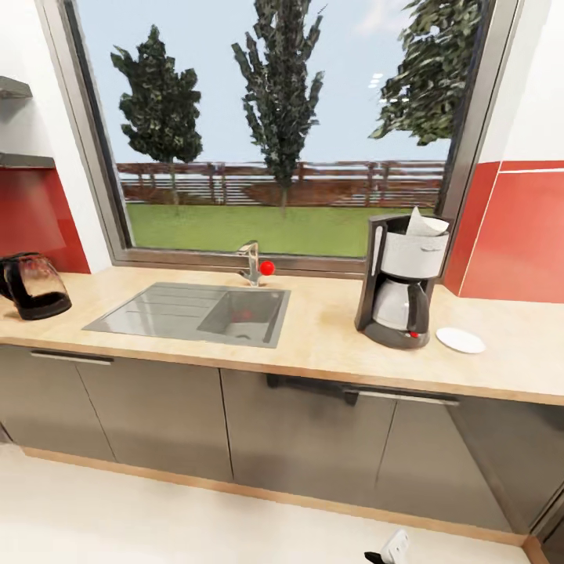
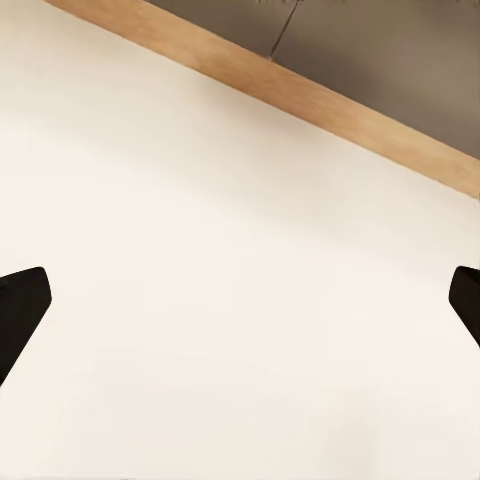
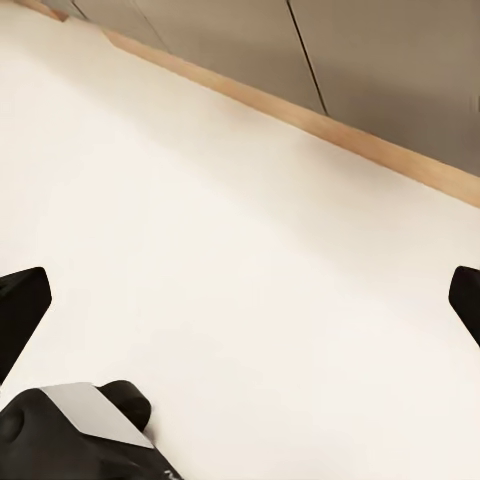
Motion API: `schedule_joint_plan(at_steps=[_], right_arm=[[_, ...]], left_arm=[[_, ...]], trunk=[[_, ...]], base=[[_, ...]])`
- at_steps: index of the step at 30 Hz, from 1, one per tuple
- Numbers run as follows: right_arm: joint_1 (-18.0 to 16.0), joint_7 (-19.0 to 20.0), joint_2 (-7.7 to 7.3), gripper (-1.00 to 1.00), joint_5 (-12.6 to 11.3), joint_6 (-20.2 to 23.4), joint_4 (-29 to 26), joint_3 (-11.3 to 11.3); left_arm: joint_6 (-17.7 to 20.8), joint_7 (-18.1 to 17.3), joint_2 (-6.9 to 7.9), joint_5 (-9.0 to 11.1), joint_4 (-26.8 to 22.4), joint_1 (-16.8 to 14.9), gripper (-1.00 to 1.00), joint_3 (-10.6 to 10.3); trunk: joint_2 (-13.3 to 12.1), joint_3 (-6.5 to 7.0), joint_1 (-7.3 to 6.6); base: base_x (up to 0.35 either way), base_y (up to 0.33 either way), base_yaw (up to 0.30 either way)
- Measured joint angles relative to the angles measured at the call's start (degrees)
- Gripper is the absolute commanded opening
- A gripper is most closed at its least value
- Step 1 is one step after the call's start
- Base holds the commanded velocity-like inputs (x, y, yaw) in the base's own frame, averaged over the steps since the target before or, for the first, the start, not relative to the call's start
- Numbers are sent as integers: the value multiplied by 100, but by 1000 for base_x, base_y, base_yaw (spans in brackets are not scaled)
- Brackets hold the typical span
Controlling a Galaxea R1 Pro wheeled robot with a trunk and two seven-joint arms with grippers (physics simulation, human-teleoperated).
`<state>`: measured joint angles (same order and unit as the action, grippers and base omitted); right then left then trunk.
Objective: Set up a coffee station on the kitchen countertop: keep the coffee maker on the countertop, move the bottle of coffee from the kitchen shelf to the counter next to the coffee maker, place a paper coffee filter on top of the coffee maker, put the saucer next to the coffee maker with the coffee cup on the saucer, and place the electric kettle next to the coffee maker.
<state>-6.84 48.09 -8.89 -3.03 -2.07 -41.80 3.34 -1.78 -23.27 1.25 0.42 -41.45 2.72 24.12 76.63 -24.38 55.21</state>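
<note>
Both grippers, the left point(image 2: 240, 300) and right point(image 3: 240, 300), hang wide open, empty over pale floor, while the rounded glossy dark electric kettle point(image 1: 33, 285) sits far left on the beige countertop point(image 1: 329, 329), likely heavy, slick-bodied, best gripped by its loop handle.

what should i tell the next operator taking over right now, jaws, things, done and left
Left gripper and right gripper: jaws wide open, empty, aimed at the pale floor.
Done: tall black coffee maker stands on the beige wood-look countertop; white paper filter sits in its top; flat white saucer lies beside it, bare.
Left: rounded dark kettle is at the counter's far left beyond the steel sink, so bring it over; fetch the cup and coffee bottle.
</note>
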Motion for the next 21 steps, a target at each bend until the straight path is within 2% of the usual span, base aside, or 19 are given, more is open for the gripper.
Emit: schedule_joint_plan(at_steps=[21], right_arm=[[-3, 0, 0, 100, 0, 0, 0, 0]], left_arm=[[0, 1, 0, -1, 0, -2, 100, 0]], trunk=[[0, 0, 0]], base=[[0, 0, 267]])
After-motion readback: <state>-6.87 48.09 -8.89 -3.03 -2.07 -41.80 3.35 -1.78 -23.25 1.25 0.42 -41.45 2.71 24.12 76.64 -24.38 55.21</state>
